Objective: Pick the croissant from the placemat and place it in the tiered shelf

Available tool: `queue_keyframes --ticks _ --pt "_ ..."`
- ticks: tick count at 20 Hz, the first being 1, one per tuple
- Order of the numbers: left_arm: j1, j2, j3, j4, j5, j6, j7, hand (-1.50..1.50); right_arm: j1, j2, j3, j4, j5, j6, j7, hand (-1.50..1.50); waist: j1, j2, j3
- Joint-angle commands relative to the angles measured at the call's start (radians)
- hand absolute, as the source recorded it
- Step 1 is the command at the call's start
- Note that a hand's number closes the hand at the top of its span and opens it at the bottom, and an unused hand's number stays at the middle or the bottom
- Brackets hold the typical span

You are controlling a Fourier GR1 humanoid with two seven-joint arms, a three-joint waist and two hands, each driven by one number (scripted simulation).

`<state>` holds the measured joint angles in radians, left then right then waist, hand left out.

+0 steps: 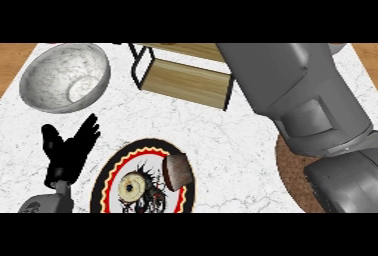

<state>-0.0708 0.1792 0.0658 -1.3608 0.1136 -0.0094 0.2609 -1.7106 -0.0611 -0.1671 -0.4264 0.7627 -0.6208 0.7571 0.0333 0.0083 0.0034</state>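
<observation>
Brown croissant point(176, 171) sits on our placemat point(111, 170), just right of our left hand point(66, 150), whose fingers spread apart; the tiered shelf point(184, 80) stands beyond. Our right hand's fingers we cannot tell.

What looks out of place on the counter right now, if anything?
Nothing is spilled or tipped. The dark brown croissant lies on the round black patterned placemat, near its right rim. The grey right forearm covers part of the wooden tiered shelf; its robot hand is out of view.
</observation>
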Motion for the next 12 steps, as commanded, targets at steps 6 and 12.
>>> queue_keyframes --ticks 6,12 --pt "0.023 0.012 0.034 0.037 0.02 -0.006 0.024 0.0 0.023 -0.017 -0.063 -0.088 -0.02 -0.219 -0.007 -1.5 -0.023 -0.008 -0.004" --pt "0.069 -0.026 0.012 0.006 0.005 0.012 -0.005 0.0 0.039 -0.151 -0.048 -0.093 0.084 -0.238 0.12 -1.5 -0.044 -0.016 -0.004"
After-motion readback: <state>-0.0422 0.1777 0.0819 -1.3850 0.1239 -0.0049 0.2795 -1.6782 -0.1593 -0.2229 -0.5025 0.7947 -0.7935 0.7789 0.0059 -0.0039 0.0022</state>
